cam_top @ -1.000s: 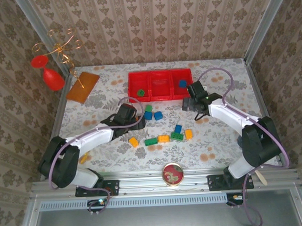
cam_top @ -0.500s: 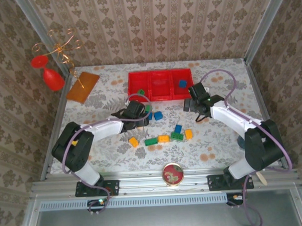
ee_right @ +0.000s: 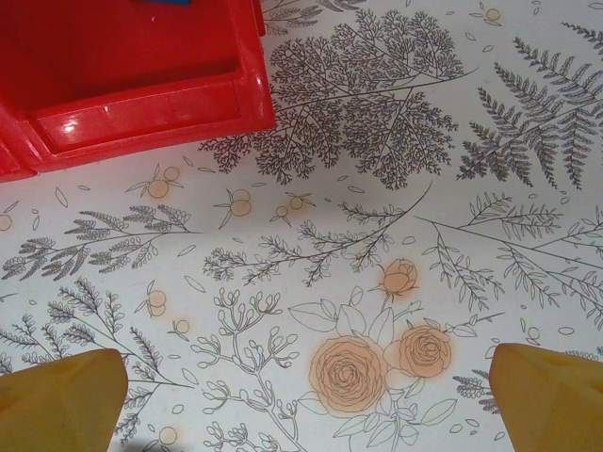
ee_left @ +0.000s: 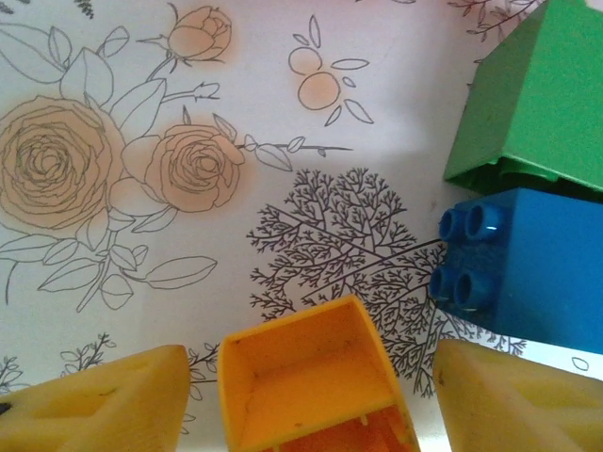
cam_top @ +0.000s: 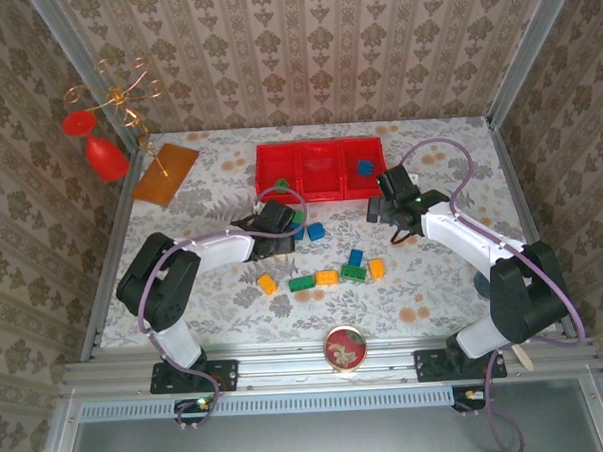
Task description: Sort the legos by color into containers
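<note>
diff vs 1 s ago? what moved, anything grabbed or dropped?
The left claw swung right, up to the green brick and blue brick. Its fingers now straddle an orange brick with gaps on both sides, so it is not gripped. Nothing was let go. The right claw barely shifted, open beside the red containers. The other bricks stayed put.

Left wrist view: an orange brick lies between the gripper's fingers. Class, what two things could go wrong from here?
1. The orange brick lies skewed, hollow side showing; a pinch may twist it loose.
2. The blue brick, beside the green brick, sits close by one finger and may get nudged.
</note>
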Motion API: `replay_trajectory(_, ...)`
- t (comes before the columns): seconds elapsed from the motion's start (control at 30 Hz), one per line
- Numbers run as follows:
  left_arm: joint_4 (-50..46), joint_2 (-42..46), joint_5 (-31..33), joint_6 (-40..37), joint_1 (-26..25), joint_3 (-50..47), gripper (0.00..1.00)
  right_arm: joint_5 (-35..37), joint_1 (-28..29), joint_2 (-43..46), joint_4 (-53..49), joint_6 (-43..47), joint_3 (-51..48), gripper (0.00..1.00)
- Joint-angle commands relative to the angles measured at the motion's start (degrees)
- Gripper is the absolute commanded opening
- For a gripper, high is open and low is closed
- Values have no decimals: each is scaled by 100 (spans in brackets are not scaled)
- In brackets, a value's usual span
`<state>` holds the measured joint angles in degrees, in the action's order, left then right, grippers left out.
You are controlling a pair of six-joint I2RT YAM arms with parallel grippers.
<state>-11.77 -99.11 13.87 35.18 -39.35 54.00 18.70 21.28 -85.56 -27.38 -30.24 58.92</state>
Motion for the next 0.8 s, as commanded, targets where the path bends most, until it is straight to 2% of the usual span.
replay_trajectory(0.0, -286, -143, 183, -32, -31, 188, 64, 62, 26, 83, -49, -96, -20, 100)
replay_trajectory(0.47, -282, -276, 261, -186, -25, 269, 36, 79, 28, 175, -77, -136, -83, 100)
replay_trajectory(0.77, -391, 36, 440, -346, -27, 285, 32, 184, 32, 346, -75, -193, -195, 100)
